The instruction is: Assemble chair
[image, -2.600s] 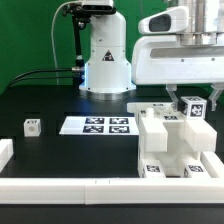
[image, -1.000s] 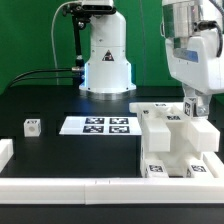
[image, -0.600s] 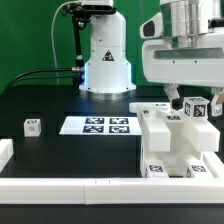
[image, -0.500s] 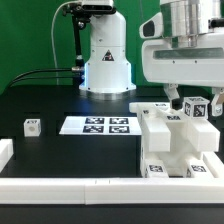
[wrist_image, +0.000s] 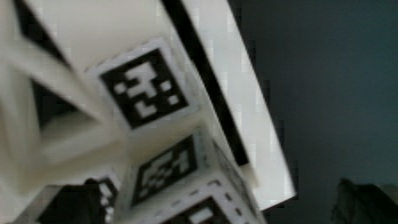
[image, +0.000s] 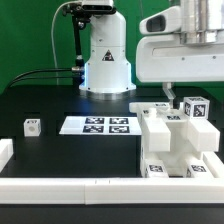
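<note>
The white part-built chair (image: 170, 140) stands at the exterior view's right, with tags on its faces. A tagged white post (image: 194, 108) sticks up from its top. My gripper (image: 192, 97) hangs right over this post, its fingers spread to either side of it. In the wrist view the tagged white piece (wrist_image: 151, 95) fills the picture between my two dark fingertips (wrist_image: 71, 205). A gap shows between the piece and the far finger, so my gripper (wrist_image: 217, 205) is open around it.
The marker board (image: 97, 125) lies at the table's middle. A small tagged white cube (image: 33, 126) sits at the exterior view's left. A white rail (image: 70, 187) runs along the front edge and a short one (image: 5, 152) at the left. The robot base (image: 105, 60) stands behind.
One second ago my wrist was turned edge-on over the post. It has since turned back to face the camera. The post and chair have stayed in place.
</note>
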